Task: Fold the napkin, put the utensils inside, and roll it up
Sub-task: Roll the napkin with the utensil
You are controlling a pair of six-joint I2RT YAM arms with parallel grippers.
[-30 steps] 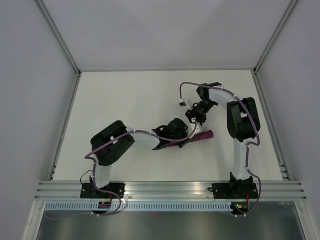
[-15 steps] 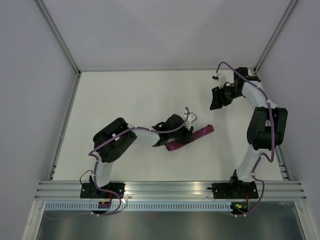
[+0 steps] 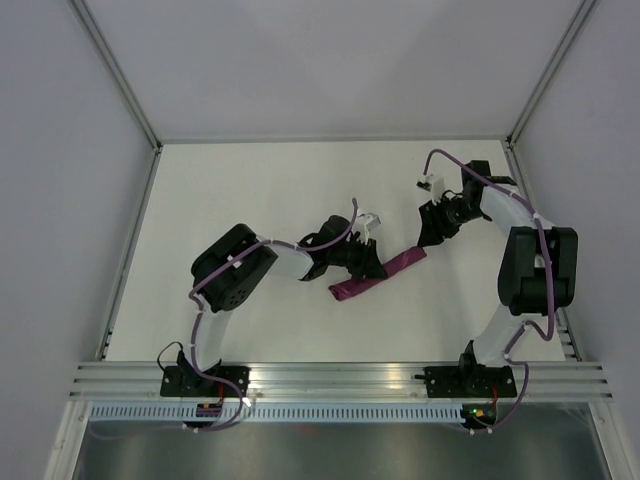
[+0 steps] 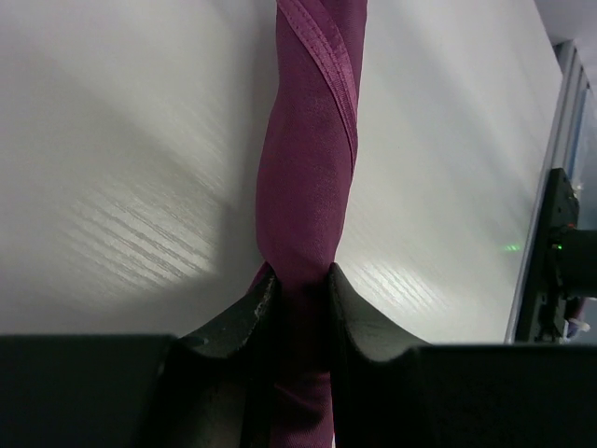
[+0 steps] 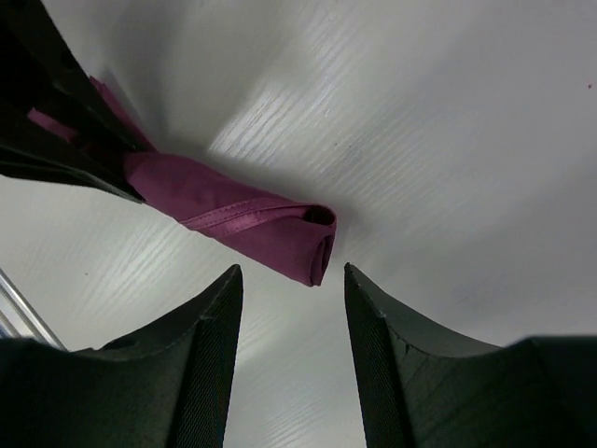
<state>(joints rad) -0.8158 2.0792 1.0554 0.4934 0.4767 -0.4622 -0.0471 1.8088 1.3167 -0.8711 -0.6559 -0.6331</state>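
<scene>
Napkin [image 3: 385, 270] is a tight roll lying diagonally at centre frame on the table [image 3: 250, 190], low end left, high end right.

Left gripper [image 3: 368, 264] is clamped on the napkin toward its lower-left part. In the left wrist view the left gripper [image 4: 300, 280] has both jaws pressed into the cloth, and the napkin [image 4: 308, 168] runs straight up the frame from them.

Right gripper [image 3: 432, 232] is open, with nothing between the jaws. In the right wrist view the napkin [image 5: 242, 219] has its curled end just above the gap of the right gripper [image 5: 291, 275], not touching.

Compared with 0.5 s ago:
- The right gripper has moved from the upper right of the frame, down and left to just off the roll's upper-right end. 1 s ago it was next to the left gripper.
- The roll has about the same place and angle.
- The left wrist has shifted slightly up and left, with the same grip.
</scene>
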